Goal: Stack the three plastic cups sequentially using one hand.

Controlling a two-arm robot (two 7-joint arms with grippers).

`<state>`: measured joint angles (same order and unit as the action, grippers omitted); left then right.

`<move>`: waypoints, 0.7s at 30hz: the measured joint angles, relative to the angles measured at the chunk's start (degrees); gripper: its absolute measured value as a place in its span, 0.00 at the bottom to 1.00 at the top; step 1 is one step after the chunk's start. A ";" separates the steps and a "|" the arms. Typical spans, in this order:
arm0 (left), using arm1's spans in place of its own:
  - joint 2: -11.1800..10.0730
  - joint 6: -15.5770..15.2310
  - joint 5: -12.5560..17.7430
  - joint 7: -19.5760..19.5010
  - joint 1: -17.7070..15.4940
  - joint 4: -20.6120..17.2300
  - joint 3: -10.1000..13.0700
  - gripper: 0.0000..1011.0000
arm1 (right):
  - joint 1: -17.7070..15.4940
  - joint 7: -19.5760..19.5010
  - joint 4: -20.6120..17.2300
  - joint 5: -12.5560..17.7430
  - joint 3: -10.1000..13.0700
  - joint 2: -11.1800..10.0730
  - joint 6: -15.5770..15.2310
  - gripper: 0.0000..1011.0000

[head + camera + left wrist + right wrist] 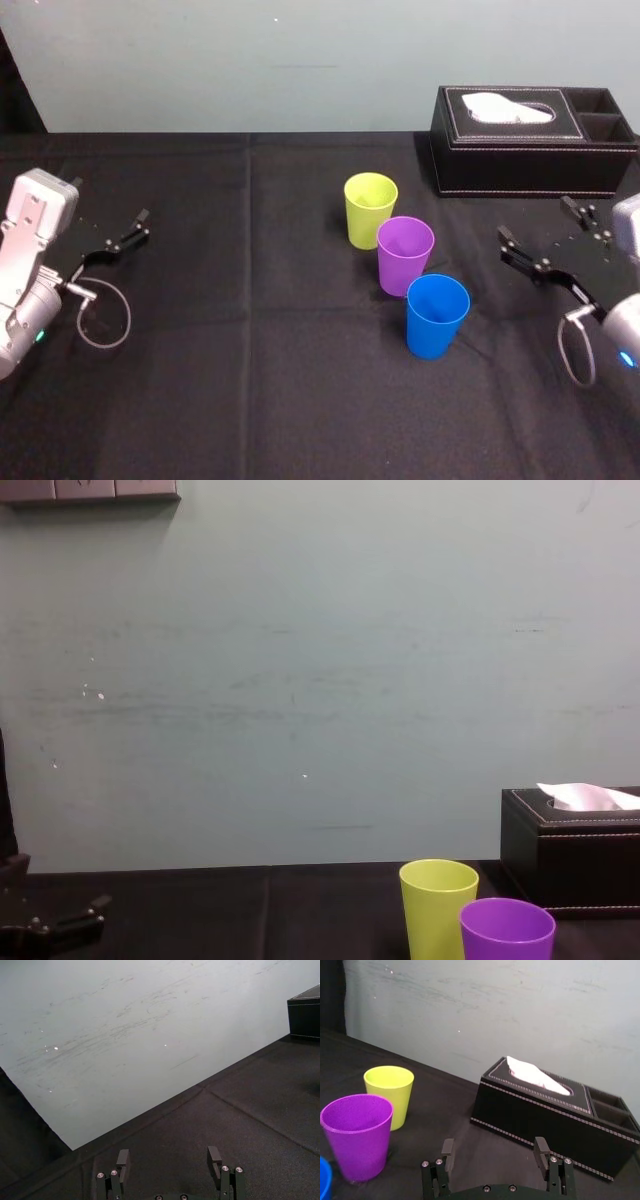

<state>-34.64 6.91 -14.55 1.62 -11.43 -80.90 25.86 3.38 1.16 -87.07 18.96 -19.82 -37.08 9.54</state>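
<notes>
Standing upright, close together in a diagonal row right of the worktop's (250,350) middle: yellow-green cup (370,208) toward the far edge, purple cup (405,255) next, blue cup (437,315) nearest the front edge. Hovering by the right edge, right gripper (494,1147), fingers spread and holding nothing, tissue box (530,140) at the far right corner. Parked near the left edge, left gripper (168,1157), likewise spread and empty.

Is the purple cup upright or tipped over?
Upright: the purple cup stands on its narrow base, its open mouth facing up.
</notes>
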 joint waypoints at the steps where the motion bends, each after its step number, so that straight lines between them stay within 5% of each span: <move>1: 0.00 0.00 0.00 0.00 0.00 0.00 0.00 1.00 | -0.67 0.29 -0.51 0.47 0.46 -0.31 -0.11 0.99; 14: 0.00 0.00 0.00 0.00 0.00 0.00 0.00 1.00 | -14.89 8.87 -11.22 11.36 8.10 -7.53 -2.53 0.99; 21: 0.00 0.00 0.00 0.00 0.00 0.00 0.00 1.00 | -21.76 10.14 -15.16 11.99 10.42 -9.60 -2.51 0.99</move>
<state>-34.65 6.91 -14.55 1.62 -11.43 -80.90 25.86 -18.38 11.30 -102.23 30.95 -9.40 -46.69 7.02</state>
